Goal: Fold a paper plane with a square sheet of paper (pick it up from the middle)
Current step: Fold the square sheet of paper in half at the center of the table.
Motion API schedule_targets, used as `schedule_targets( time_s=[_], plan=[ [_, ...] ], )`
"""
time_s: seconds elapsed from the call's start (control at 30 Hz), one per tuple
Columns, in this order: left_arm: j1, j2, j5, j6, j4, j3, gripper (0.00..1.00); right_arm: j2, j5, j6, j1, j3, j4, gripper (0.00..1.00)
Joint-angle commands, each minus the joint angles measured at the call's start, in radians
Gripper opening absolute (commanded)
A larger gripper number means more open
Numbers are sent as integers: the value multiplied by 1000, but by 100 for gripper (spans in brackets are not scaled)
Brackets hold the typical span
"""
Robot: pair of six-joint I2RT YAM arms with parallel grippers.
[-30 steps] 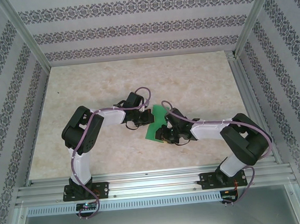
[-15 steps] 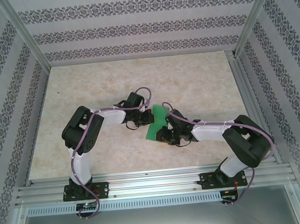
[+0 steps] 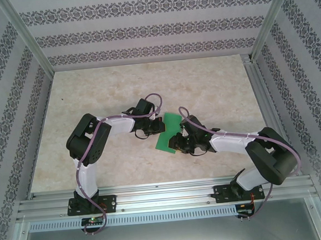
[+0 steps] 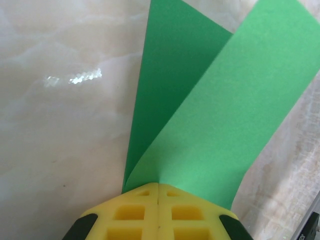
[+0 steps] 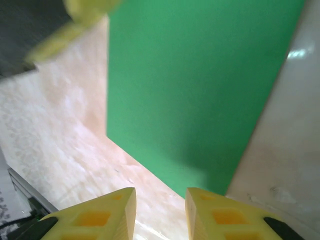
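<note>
Green paper (image 4: 210,110) pinched tight in left gripper (image 4: 158,192) — right gripper (image 5: 159,197) parted, empty; press down gently, edges aligned.

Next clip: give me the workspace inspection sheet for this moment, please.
Surface: beige marbled tabletop, glossy.
Job's things: green paper, folded over on itself, upper flap lifted off the lower one.
Clutter: nothing seen.
Grippers: left gripper, jaws shut on the paper's fold; right gripper, jaws apart with nothing between them, at the paper's edge.
Cables: purple cables looped along both arms.
Surroundings: patterned walls; aluminium frame at the near edge.
</note>
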Motion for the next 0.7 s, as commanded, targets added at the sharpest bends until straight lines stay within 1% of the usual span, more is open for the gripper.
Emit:
schedule_targets(
  time_s=[0.0, 0.13, 0.27, 0.43, 0.5, 0.6, 0.67],
  plan=[
    [-20, 26, -25, 16, -65, 5, 4, -21, -5, -52, -56, 58, 1, 32],
    [-22, 28, -24, 16, -67, 12, 4, 42, -20, -72, -86, 81, 19, 32],
    [-23, 29, -24, 21, -73, 17, 4, 113, -30, -56, -89, 44, 88, 32],
    [-23, 29, -24, 21, -73, 12, 4, 183, 4, -58, -92, 26, 56, 31],
    [-23, 29, -23, 23, -75, 11, 4, 173, 2, -63, -92, 35, 41, 31],
    [-23, 28, -25, 24, -78, 12, 4, 115, -4, -69, -92, 72, 13, 32],
    [-23, 28, -24, 24, -78, 12, 4, 74, 19, -88, -95, 112, -38, 33]
  ],
)
